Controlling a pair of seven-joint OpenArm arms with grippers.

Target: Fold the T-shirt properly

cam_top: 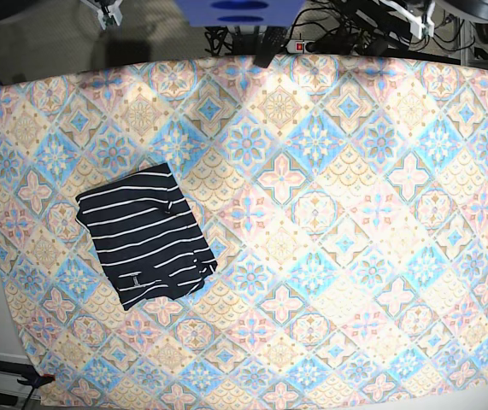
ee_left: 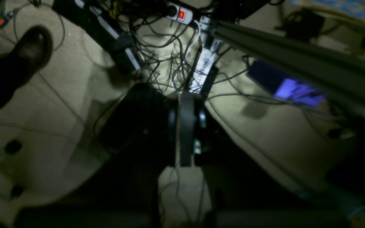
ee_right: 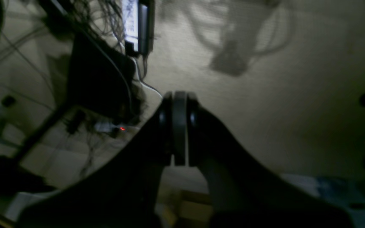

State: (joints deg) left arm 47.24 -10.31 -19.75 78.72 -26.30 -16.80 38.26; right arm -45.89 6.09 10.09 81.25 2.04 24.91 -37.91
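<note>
While both arms hang off the table over a cabled floor (ee_left: 68, 95), the left gripper (ee_left: 185, 98) and right gripper (ee_right: 180, 95) are clamped closed on nothing. The shirt (cam_top: 145, 234) lies folded on the tablecloth's (cam_top: 329, 222) left side. No writing is legible.

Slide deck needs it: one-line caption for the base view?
Folded navy striped T-shirt lying as a compact rectangle on the left of the diamond-patterned tablecloth, neither arm over the table.

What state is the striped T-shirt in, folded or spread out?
Folded. The T-shirt lies as a compact rectangle on the tablecloth, no sleeves sticking out.
</note>
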